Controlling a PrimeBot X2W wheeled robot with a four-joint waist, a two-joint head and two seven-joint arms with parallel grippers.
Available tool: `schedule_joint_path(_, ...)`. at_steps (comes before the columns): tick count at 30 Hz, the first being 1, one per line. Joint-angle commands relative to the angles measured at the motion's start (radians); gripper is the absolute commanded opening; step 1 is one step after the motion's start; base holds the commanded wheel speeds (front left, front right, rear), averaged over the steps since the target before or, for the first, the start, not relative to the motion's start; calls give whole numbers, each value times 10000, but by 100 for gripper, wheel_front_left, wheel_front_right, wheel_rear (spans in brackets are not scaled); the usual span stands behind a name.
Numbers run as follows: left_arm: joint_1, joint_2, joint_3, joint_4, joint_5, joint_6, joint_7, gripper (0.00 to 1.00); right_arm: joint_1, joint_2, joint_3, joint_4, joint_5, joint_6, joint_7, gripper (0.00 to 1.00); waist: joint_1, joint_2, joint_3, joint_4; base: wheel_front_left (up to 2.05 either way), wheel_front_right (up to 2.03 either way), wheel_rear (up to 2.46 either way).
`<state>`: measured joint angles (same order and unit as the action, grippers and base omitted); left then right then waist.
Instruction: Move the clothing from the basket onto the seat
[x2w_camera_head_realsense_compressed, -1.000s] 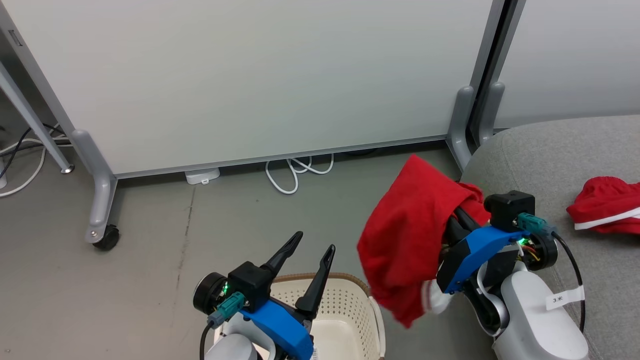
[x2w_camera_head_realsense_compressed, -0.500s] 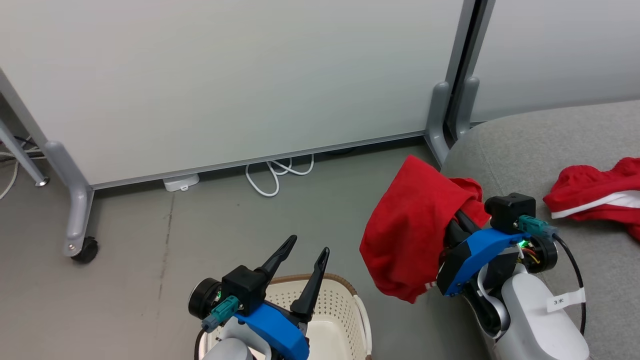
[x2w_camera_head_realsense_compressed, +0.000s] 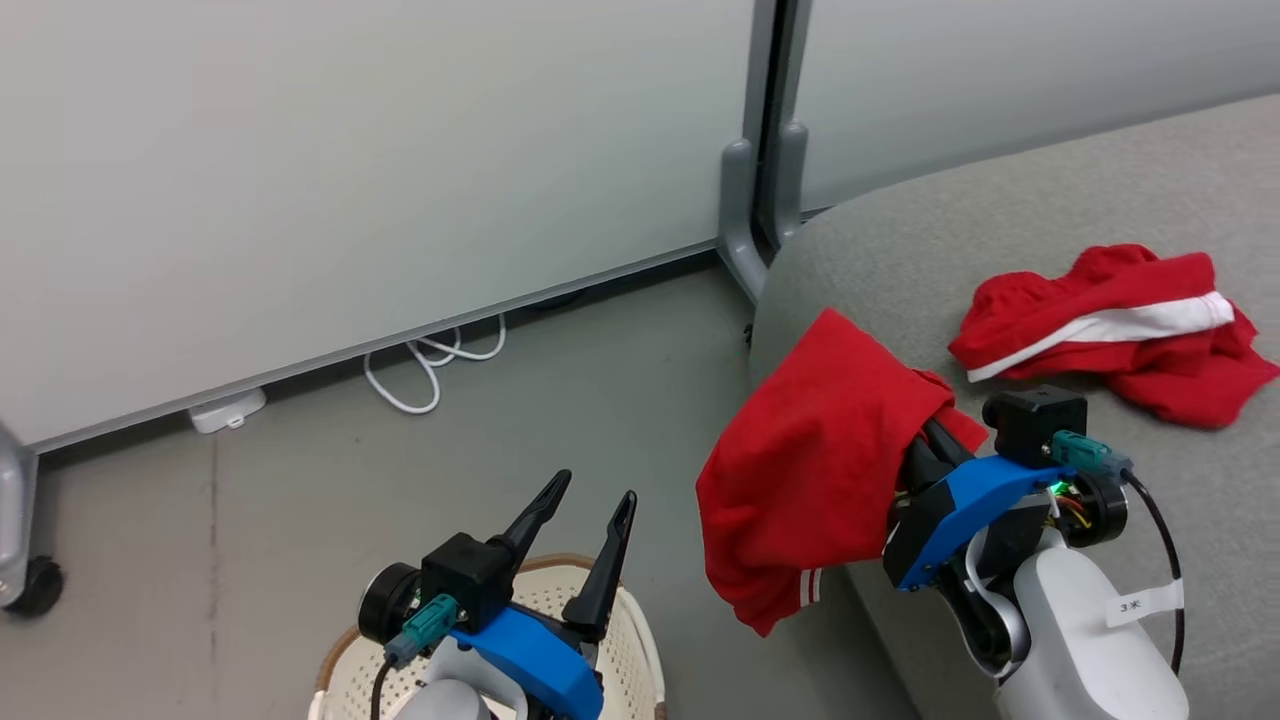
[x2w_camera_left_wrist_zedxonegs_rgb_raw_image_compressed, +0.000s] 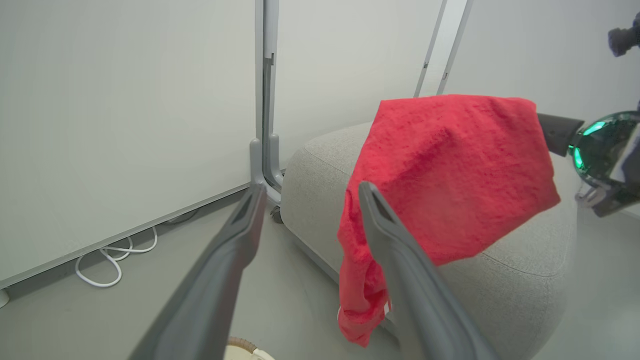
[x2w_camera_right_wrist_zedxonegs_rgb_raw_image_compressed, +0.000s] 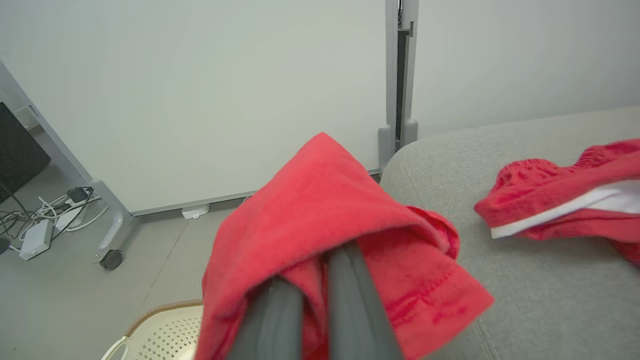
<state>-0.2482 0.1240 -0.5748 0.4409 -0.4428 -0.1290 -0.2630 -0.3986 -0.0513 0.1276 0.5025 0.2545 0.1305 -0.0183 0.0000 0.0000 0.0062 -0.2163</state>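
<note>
Pinching a soft, fuzzy red garment (x2w_camera_head_realsense_compressed: 810, 470) between the right gripper (x2w_camera_head_realsense_compressed: 935, 450)'s closed dark fingers, dangling it in limp folds by the grey fabric seat (x2w_camera_head_realsense_compressed: 1000, 220)'s rounded left edge. Showing a second garment (x2w_camera_head_realsense_compressed: 1100, 325), crumpled and white-striped, lying farther right on the seat. Spreading the left gripper (x2w_camera_head_realsense_compressed: 594, 490)'s tapered fingers, empty, over the perforated cream basket (x2w_camera_head_realsense_compressed: 632, 645).

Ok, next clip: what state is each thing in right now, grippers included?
Left gripper: open, empty, above the basket.
Right gripper: shut on the hanging garment.
Hanging bright red fabric garment: lifted, draped over the right gripper's fingers at the seat's edge.
Crumpled bright red garment with a white stripe: lying on the seat.
Cream perforated plastic basket: upright on the floor, inside mostly hidden.
Grey fabric seat: bears one garment.
</note>
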Motion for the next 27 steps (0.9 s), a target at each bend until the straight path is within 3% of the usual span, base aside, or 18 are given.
schedule_joint_path(1, 121, 12, 54, -35, 52, -28, -26, 100, 136, -24, -8, -57, -43, 5, -1, 0, 0, 0, 50, -472, 0, 0, 0)
schedule_joint_path(15, 201, -31, 261, -77, 133, -28, -27, 100, 310, -14, -222, -280, -41, 5, 39, 0, 0, 0, 224, -2076, 0, 0, 0)
schedule_joint_path(27, -12, 53, 175, -49, 153, -28, -27, 100, 401, -4, -328, -359, -37, 5, 25, 0, 0, 0, 316, -2258, 0, 0, 0)
